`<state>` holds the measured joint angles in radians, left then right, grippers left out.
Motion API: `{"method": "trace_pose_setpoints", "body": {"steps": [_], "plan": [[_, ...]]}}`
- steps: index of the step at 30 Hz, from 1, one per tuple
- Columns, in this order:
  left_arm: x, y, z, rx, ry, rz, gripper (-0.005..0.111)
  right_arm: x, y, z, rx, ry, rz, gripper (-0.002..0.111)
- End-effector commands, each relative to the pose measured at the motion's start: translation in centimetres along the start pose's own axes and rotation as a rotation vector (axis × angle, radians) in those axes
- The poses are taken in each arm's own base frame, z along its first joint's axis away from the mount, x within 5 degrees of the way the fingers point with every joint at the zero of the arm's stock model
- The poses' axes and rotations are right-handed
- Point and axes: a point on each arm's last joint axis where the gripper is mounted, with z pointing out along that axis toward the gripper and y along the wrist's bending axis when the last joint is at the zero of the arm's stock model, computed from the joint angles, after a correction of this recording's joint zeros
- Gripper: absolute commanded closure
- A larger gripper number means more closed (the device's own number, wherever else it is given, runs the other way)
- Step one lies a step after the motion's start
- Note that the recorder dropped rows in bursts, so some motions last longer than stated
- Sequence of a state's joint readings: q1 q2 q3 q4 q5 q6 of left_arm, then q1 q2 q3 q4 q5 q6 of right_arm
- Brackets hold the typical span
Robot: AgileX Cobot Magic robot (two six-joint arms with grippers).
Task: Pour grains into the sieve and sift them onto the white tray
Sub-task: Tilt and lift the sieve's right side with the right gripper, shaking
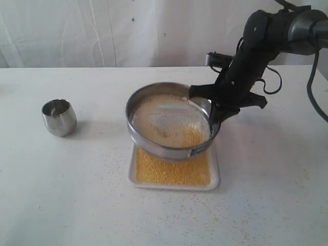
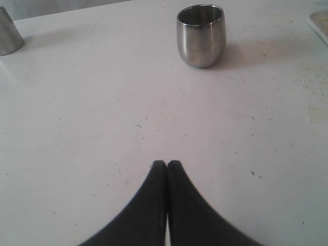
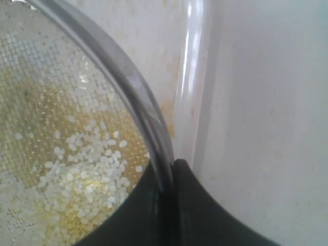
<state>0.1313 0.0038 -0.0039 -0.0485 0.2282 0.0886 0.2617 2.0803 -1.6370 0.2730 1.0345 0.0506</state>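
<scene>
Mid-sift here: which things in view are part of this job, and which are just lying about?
In the job: sieve, grains, white tray, right tool clamped on the sieve's rim.
Lying about: steel cup, shut left tool.

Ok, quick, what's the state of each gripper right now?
Left gripper: shut, holding nothing.
Right gripper: shut on the rim of the sieve.

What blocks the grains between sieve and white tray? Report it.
Nothing visible. The right gripper holds the sieve by its rim over the white tray, and nothing shows between them. Yellow grains already lie on the tray.
</scene>
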Motion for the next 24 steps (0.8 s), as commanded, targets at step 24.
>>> {"method": "trace_pose_setpoints", "body": {"steps": [24], "plan": [[0.1,-0.1,0.0,0.008,0.002,-0.01,0.107,-2.5,-1.1,-3.6,-0.056,0.015,0.079,0.108]]}}
